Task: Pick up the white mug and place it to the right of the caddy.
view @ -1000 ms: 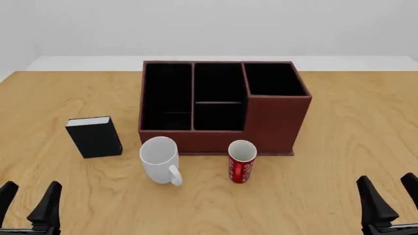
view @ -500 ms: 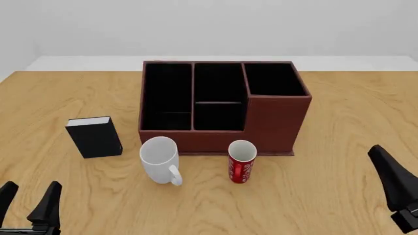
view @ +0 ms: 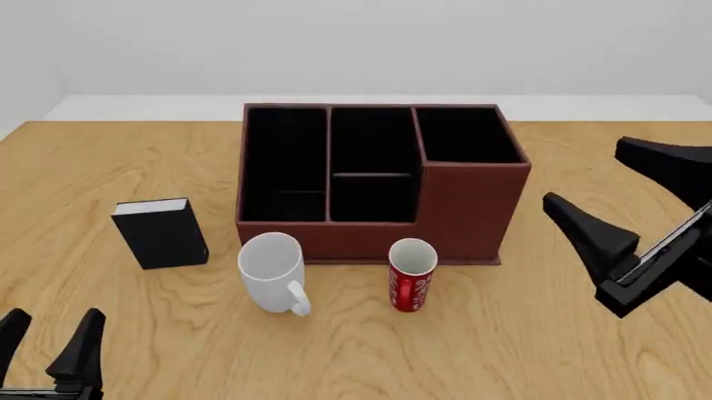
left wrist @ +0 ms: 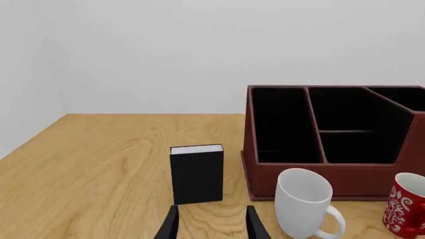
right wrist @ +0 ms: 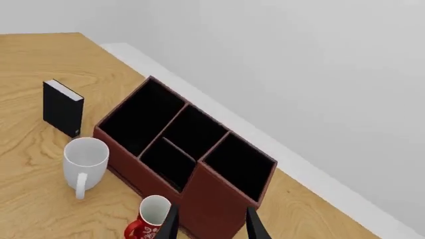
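Table [view: 579,350] — caddy [view: 468,208], white mug [view: 270,271], red cup [view: 412,275], book [view: 162,233].

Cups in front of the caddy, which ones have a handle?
The glossy white mug, the wider one on the left, has a looped handle pointing toward the camera. The slim red cup with white markings beside it shows a handle too.

The left tool [view: 50,343] is cut off by the front view's near edge; the caddy [left wrist: 332,134] runs past the left wrist view's edge.

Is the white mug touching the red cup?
Apart. The front view shows bare table between the mug and the cup.
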Motion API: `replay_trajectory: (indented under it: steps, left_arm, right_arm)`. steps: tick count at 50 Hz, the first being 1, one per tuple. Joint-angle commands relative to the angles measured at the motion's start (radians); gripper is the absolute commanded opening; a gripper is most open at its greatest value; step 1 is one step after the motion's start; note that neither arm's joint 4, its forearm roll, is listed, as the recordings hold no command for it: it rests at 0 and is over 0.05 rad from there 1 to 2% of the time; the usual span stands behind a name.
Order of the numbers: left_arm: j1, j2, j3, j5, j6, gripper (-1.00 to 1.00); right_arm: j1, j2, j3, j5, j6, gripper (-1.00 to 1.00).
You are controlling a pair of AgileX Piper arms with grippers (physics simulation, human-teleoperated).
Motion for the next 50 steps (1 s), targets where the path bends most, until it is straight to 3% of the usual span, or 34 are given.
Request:
replay_trajectory:
  steps: [1, 34, 50]
  left_arm:
    - [0.000, 0.000, 0.000, 0.000, 0.000, 1.00]
    - [0.000, 0.000, 0.000, 0.000, 0.000, 1.00]
    - [0.000, 0.000, 0.000, 0.000, 0.000, 1.00]
  right_arm:
    - [0.077, 0.132, -0.042, -0.007, -0.039, 1.00]
    - [0.246, 0.363, -0.116, 0.008, -0.079, 1.00]
    - [0.323, 0.515, -0.153, -0.026, -0.053, 1.00]
